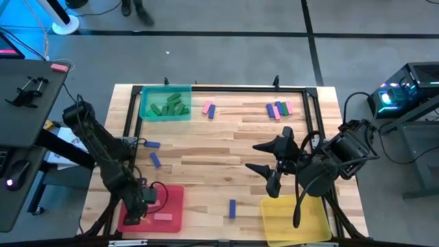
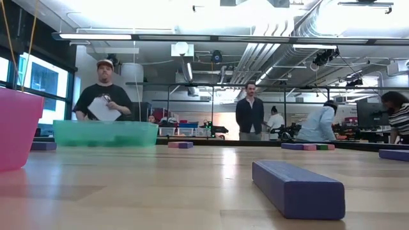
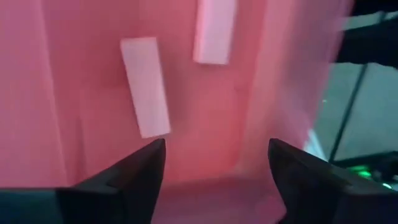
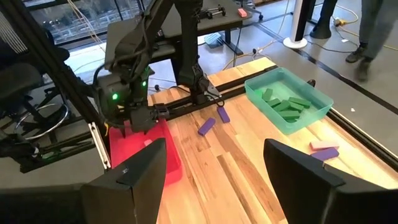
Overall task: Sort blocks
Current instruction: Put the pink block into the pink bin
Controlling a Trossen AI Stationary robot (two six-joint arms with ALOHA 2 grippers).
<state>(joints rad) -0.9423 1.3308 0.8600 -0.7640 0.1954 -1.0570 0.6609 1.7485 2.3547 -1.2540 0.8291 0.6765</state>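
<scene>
My left gripper (image 3: pixel 214 163) hangs open over the red tray (image 1: pixel 171 199) at the table's near left, pointing steeply down. Below its fingers, two pink blocks (image 3: pixel 146 87) (image 3: pixel 214 31) lie flat on the tray's floor. My right gripper (image 1: pixel 259 157) (image 4: pixel 214 168) is open and empty, raised above the table's right half. Green blocks (image 1: pixel 168 106) lie in the green tray (image 1: pixel 145 113) at the far left. Blue blocks (image 1: pixel 152 145) (image 1: pixel 156 160) (image 1: pixel 232 208) lie loose on the wood.
A yellow tray (image 1: pixel 295 219) sits at the near right. A pink and a blue block (image 1: pixel 209 108) and a mixed cluster (image 1: pixel 278 108) lie near the far edge. A black frame rail (image 1: pixel 226 89) borders the table. People stand in the room beyond the far edge.
</scene>
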